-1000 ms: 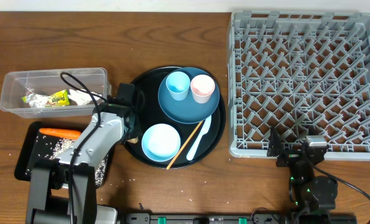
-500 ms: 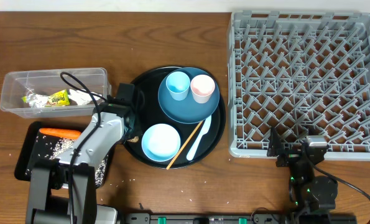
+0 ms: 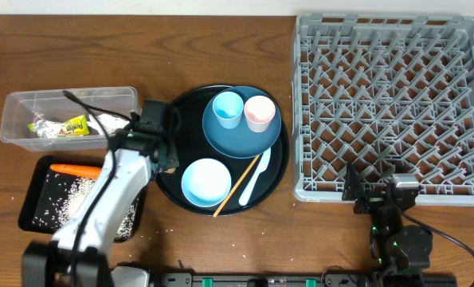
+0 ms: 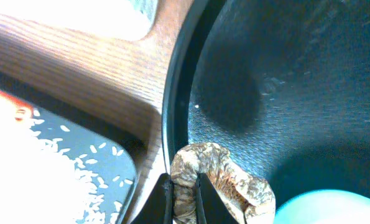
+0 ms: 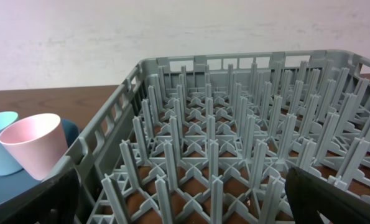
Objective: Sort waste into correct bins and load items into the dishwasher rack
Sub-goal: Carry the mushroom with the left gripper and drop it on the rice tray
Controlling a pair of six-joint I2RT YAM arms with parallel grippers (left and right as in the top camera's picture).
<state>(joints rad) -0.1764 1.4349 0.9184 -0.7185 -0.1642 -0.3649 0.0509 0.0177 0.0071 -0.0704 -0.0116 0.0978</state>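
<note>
Left fingers, closed on the small brown lump, hold it over the left rim of the round black tray, at lower centre of the wrist frame. Right fingers, spread wide and empty, face the grey dishwasher rack at the overhead frame's right. Lower left: shallow black tray holding carrot and rice grains. Above it: clear plastic box holding yellow-green wrapper. On the round tray: light blue bowl, white knife, chopstick, and dark blue plate bearing light blue cup and pink cup.
</note>
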